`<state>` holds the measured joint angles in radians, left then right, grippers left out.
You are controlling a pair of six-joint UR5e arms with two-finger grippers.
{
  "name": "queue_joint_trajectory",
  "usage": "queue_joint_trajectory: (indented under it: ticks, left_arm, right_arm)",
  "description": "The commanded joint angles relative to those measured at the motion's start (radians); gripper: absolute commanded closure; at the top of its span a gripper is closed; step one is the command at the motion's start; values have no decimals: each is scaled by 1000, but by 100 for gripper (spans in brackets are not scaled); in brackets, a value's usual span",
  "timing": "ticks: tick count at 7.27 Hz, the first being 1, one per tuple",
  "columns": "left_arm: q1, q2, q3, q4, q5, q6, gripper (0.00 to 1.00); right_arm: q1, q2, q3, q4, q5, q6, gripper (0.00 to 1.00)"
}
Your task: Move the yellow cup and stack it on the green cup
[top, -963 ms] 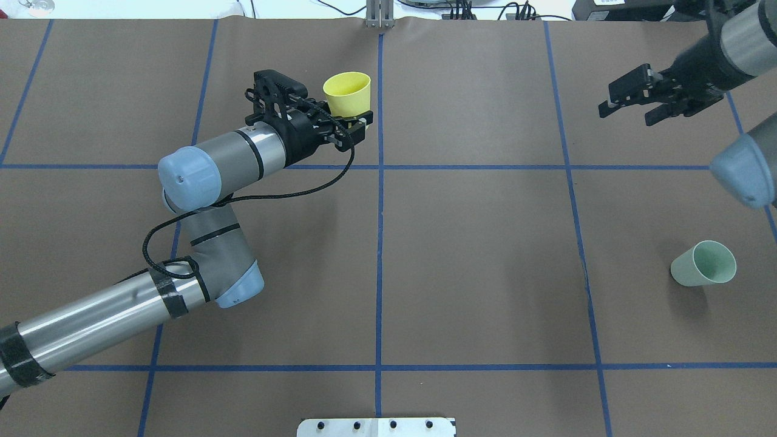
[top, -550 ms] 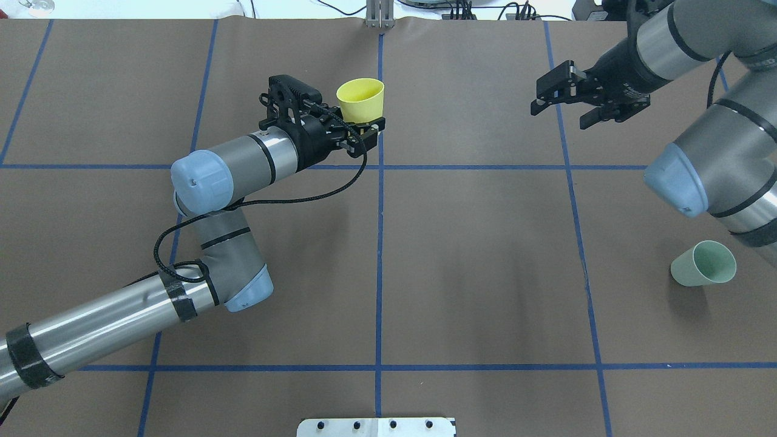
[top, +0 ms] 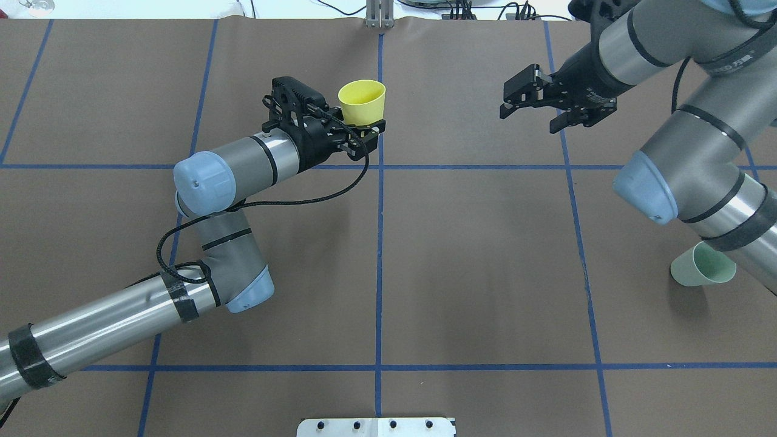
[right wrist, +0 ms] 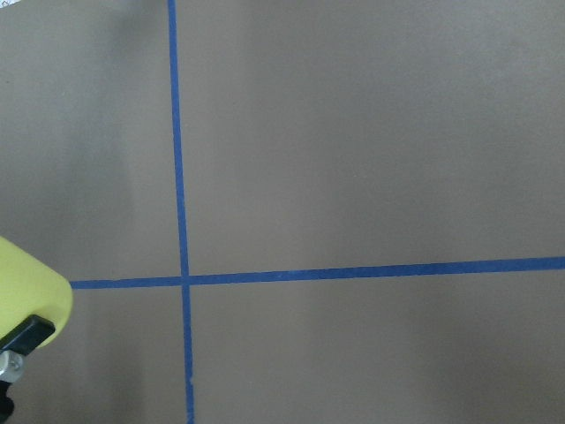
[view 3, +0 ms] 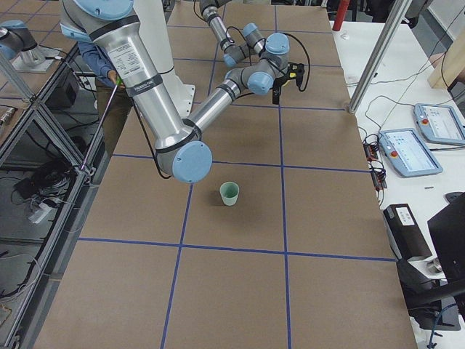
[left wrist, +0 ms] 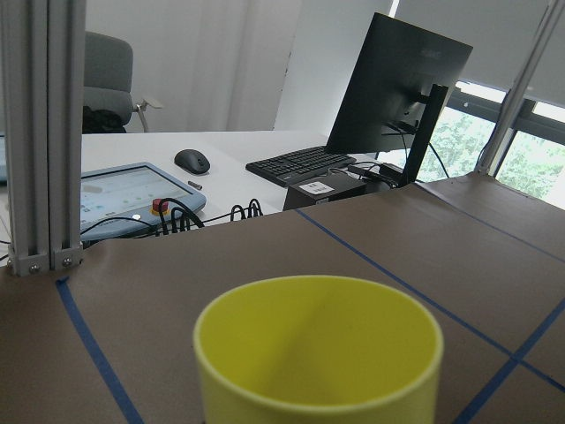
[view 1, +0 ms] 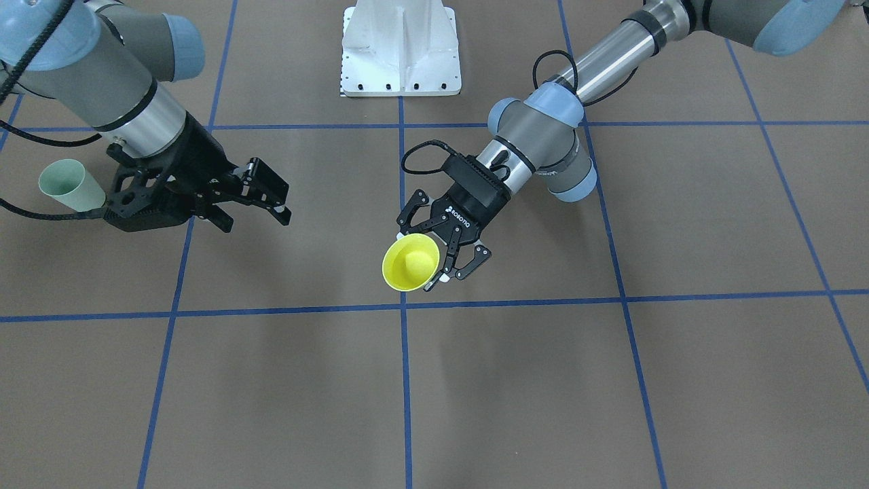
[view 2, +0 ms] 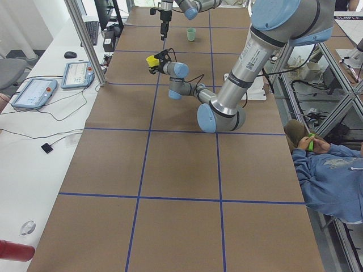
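The left gripper is pinching the yellow cup low on its wall, one finger on each side. The cup is tilted a little, with its mouth up. White lettering on the black gripper body reads ROBOTIQ. In the overhead view the cup sits just left of the centre blue line, in the far half of the table. Its base clears the brown cover. The left wrist camera looks over the cup's rim towards a monitor, a keyboard and a mouse on a white desk past the table edge.

The right gripper is spread wide with nothing between its fingers. It hangs over the far right part of the table, well apart from the yellow cup. Its wrist camera catches only a sliver of yellow at the frame's left edge. There is lettering on the right arm's sleeve, too small to read.

The green cup stands upright on the table at the robot's right, partly behind the right forearm in the overhead view and well apart from both grippers.
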<state>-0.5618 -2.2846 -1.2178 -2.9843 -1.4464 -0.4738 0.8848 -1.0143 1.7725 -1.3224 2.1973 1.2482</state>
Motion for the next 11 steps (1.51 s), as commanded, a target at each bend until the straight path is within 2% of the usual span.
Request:
queue_joint_trajectory:
  ticks: [1, 3, 5, 7, 11]
  left_arm:
    - [46, 7, -3, 1, 79, 152, 34]
    - [146, -1, -6, -2, 208, 234, 31]
    - [158, -6, -8, -2, 215, 236, 31]
    - [158, -7, -11, -1, 216, 236, 31]
    - [160, -9, -52, -5, 230, 230, 31]
  right_arm:
    - [-38, 100, -63, 3, -21, 118, 0]
    - [-75, 140, -91, 6, -65, 178, 0]
    - [-95, 138, -91, 2, -48, 185, 2]
    - [-96, 122, -91, -7, 68, 183, 4]
    - [-98, 100, -97, -6, 75, 169, 6]
